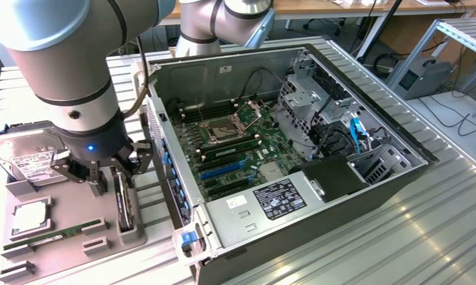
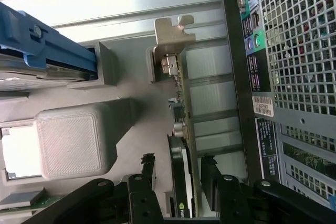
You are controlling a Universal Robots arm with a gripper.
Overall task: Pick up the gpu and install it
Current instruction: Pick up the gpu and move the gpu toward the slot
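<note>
Item: gpu [image 1: 124, 202] — stood edge-on in its grey holder [image 1: 132, 230] for a top grasp; my pincer [image 2: 178, 161] open, straddling it, gripping nothing.

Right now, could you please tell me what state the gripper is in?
Gripper: open, with one finger on each side of the edge-on gpu; it does not appear to be clamped on it.

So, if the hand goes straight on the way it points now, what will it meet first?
Probably the gpu: it stands edge-on between the open fingers of the hand, which would slide past both sides toward the grey holder.
</note>
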